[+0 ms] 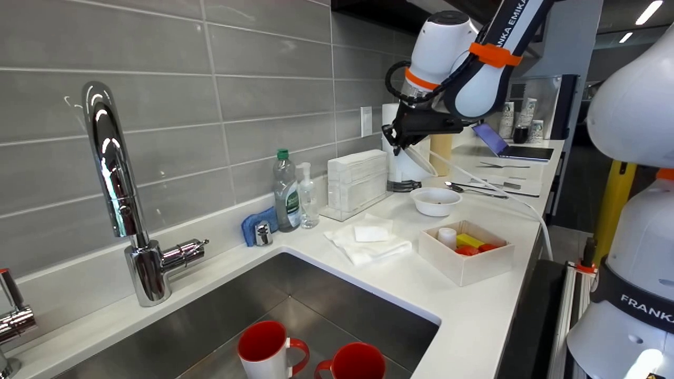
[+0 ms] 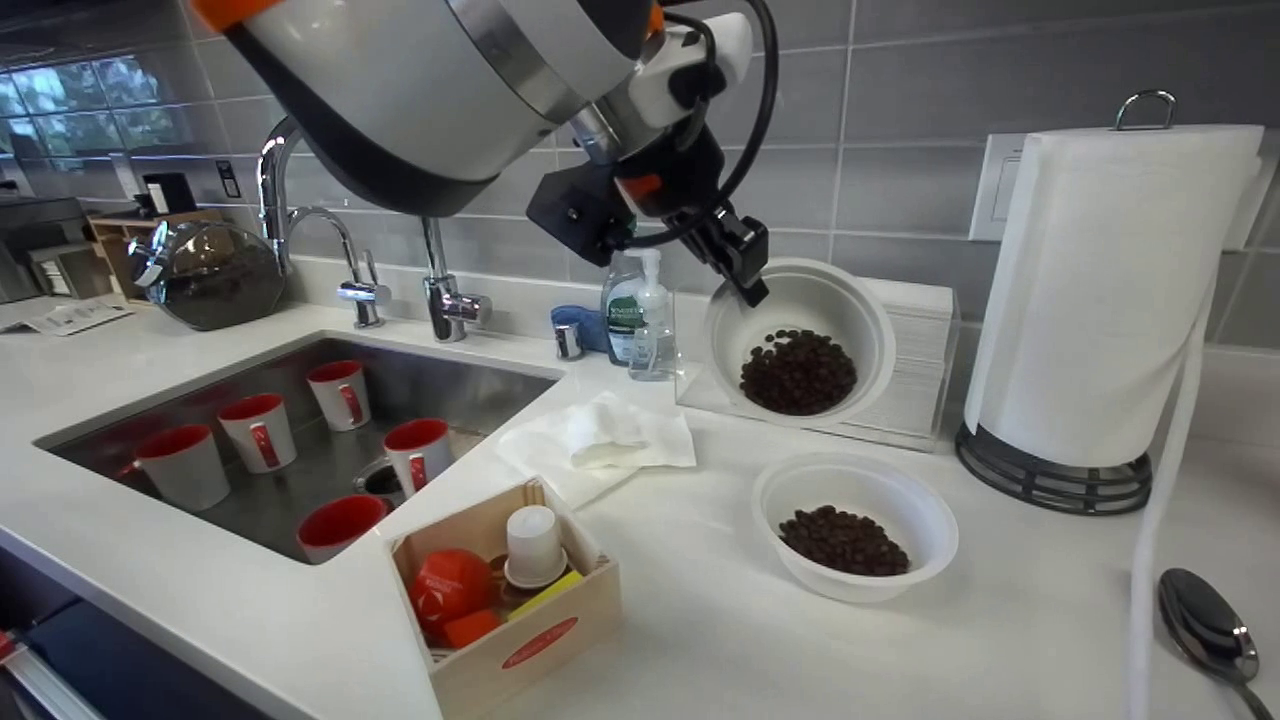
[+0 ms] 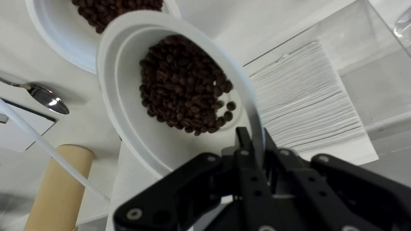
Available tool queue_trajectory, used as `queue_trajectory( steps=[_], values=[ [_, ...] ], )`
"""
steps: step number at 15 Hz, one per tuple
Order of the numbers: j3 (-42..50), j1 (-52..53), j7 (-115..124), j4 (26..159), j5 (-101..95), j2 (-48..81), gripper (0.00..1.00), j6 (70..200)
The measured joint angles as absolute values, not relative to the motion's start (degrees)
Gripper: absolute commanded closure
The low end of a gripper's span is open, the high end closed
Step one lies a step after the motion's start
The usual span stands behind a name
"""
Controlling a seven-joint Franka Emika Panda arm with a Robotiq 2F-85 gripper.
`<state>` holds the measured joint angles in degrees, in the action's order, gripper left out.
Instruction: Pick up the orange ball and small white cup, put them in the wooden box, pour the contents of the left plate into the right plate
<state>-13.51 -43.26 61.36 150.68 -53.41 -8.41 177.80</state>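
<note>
Gripper [image 3: 257, 136] clenched on the raised bowl [image 3: 128, 96]; in the wrist view we see the rim pinched, one finger inside the wall, one outside. Raised bowl steeply tilted, beans [image 3: 183, 86] gathered low in it, a few loose at the edge of the heap. In both exterior views we have it higher than the lower bowl [image 2: 850, 482] and apart from it. Lower bowl upright on the counter [image 2: 730, 630], with its own beans.

Box [image 2: 595, 610] on the counter, near the sink [image 2: 460, 385]. In it we find the orange ball [image 2: 452, 585] and the white cup [image 2: 532, 540], the cup rim down. Sharing the space: an orange piece [image 2: 470, 628] just beside the ball, and a yellow piece [image 2: 545, 596], both partly hidden from us.

Near the box, crumpled napkins [image 2: 600, 440]. We count five mugs [image 2: 245, 445] in the sink, red inside. Behind the raised bowl, a napkin stack [image 2: 915, 370]; farther along, a towel roll [image 2: 1100, 290] and a spoon [image 2: 1205, 620].
</note>
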Motion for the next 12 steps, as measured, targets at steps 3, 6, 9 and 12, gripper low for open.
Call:
queue_trajectory(
  steps=[3, 6, 9, 12],
  values=[
    [-15.9, -46.5, 68.9, 150.6, -60.1, -9.4, 1.0, 177.7],
    [-17.6, -50.5, 76.7, 150.5, -67.6, -10.7, 1.0, 177.7],
    [-18.2, -51.9, 79.9, 150.8, -70.0, -9.7, 1.0, 177.7],
    [-18.4, -51.7, 79.9, 151.1, -69.9, -6.9, 1.0, 178.0]
  ],
)
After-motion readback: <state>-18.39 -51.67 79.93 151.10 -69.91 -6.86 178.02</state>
